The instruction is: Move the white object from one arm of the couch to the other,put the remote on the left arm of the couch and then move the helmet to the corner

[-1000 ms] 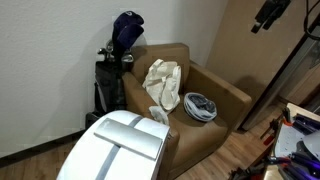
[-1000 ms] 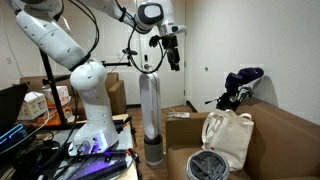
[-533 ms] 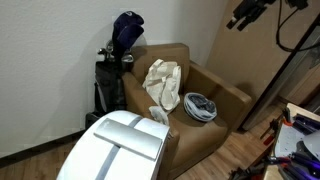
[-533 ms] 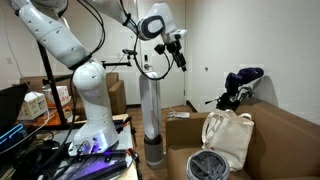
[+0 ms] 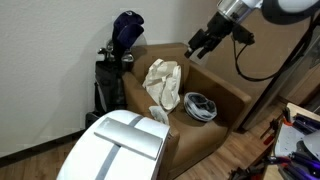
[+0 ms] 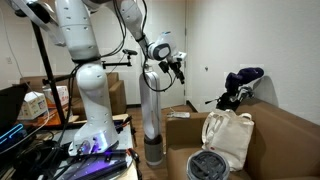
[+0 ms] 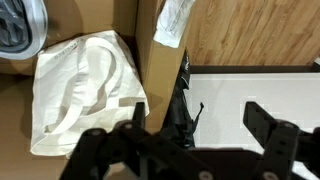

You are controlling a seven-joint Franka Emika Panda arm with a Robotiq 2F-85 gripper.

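Glossy white shell (image 5: 120,148) nearest the lens. Just behind it, the white object (image 5: 157,114) lies on the near arm of the couch (image 5: 228,93), slightly overhanging the arm's edge in the wrist view. On the seat: cream cloth bag (image 5: 162,80) against the backrest, helmet (image 5: 200,105) beside it. Gripper (image 5: 195,52) hangs above the couch, jaws spread wide, nothing between them. Golf bag (image 5: 118,60) farthest, by the wall.

From the wrist view I get only a slice of the helmet (image 7: 18,25), cut by the top left corner, and the white object (image 7: 175,22) runs off the top edge. The gripper (image 7: 188,138) is a dark blur, its jaws clipped at the bottom. In an exterior view the white shell (image 5: 120,145) hides part of the couch (image 5: 228,98).
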